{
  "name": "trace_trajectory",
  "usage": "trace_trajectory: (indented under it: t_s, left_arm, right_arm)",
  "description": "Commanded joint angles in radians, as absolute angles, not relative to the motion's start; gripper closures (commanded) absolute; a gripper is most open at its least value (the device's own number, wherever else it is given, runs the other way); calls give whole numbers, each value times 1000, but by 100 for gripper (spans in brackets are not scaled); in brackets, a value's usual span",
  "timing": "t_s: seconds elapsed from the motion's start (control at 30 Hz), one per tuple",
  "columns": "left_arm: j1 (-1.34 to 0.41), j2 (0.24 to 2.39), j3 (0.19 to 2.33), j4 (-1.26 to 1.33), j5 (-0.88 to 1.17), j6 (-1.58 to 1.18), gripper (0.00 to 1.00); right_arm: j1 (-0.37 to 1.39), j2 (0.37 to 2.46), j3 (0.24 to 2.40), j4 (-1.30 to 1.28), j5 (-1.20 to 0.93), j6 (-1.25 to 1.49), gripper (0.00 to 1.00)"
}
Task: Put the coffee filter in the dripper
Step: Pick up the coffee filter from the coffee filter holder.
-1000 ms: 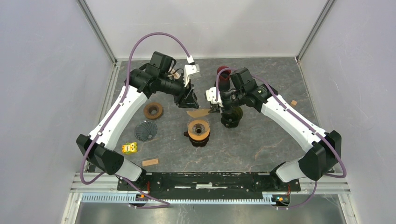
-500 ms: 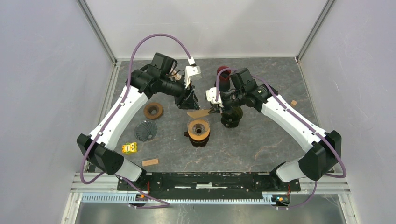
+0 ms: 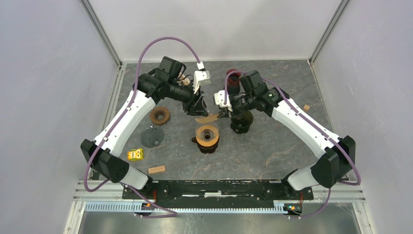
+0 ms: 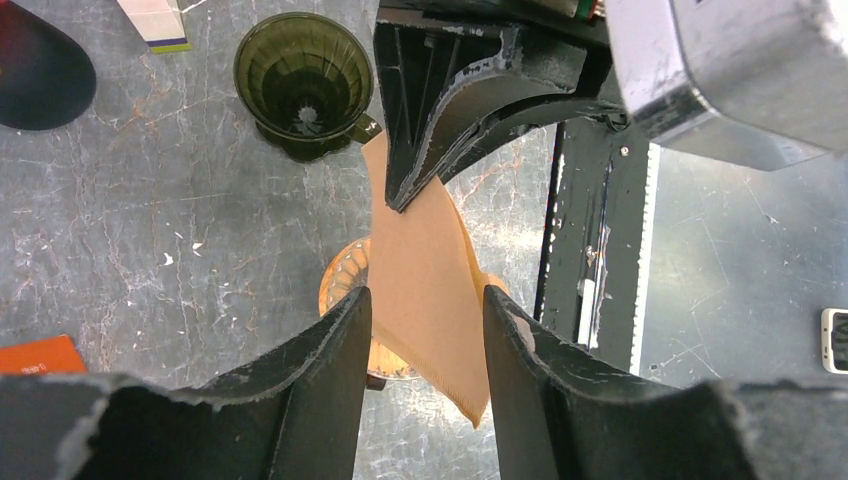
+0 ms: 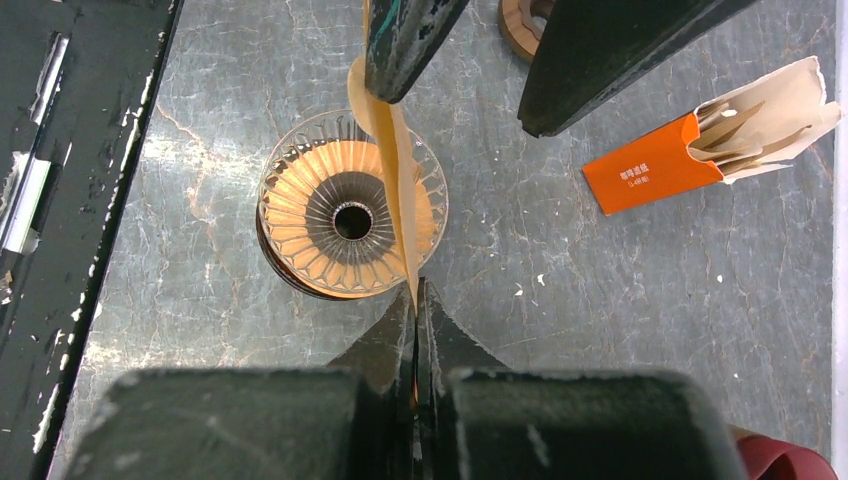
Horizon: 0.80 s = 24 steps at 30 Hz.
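Tabletop (image 3: 272, 146) grey-marbled, walls (image 3: 214, 29) white; R jaws tight on coffee filter (image 4: 425, 290) near dripper (image 5: 300, 220), L jaws half-open.

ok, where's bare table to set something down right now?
Near right: bare table between the orange dripper and the right arm's base. Also the far right corner, past the small brown block. Crowded mid-table: paper filter, dark green dripper, both arms overhead.

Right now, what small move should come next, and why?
Probably lower the left gripper to the coffee filter's free end. Its jaws stand open with the flat, folded paper just beyond their tips, while the right gripper is shut on one edge above the orange dripper. A second grip could let the arms spread it into a cone.
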<state>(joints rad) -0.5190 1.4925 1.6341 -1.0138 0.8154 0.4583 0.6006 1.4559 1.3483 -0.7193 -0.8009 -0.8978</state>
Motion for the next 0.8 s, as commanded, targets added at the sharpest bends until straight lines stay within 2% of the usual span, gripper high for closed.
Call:
trace_trajectory:
  t_s: [0.0, 0.77]
  left_arm:
    - [-525, 1485, 1621, -983, 847, 453, 48]
    - [-528, 1493, 1631, -983, 842, 450, 47]
  right_arm:
    - [606, 1459, 1396, -699, -801, -892, 100]
    - [606, 1484, 1405, -701, -779, -884, 100]
